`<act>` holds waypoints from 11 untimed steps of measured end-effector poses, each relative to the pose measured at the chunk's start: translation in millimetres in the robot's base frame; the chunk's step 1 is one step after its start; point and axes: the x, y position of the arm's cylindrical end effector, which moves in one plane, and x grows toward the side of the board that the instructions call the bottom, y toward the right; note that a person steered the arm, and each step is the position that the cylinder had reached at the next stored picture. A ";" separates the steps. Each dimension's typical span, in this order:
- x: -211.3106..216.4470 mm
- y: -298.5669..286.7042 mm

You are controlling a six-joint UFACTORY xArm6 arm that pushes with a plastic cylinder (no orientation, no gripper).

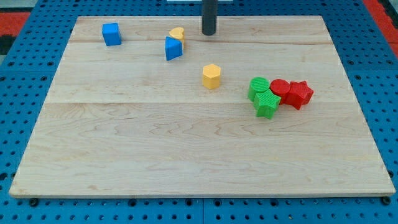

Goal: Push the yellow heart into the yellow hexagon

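The yellow heart (178,33) lies near the view's top, touching the top edge of a blue triangular block (173,48). The yellow hexagon (211,76) stands alone near the board's middle, below and to the right of the heart. My tip (208,33) is near the board's top edge, a short way to the right of the heart and apart from it. The hexagon lies well below my tip.
A blue cube (112,33) sits at the upper left. At the right, a green round block (258,86) and green star (267,103) touch a red round block (280,89) and a red star (300,94). The wooden board (124,155) lies on a blue pegboard.
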 end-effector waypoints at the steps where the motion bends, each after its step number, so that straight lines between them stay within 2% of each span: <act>1: 2.8 -68.6; 3: 84.8 -70.3; 4: 59.2 -81.3; 5: 44.0 -38.1; 6: 63.1 -1.4; 7: 103.5 -0.2; 10: 151.4 1.2; 11: 169.9 -26.9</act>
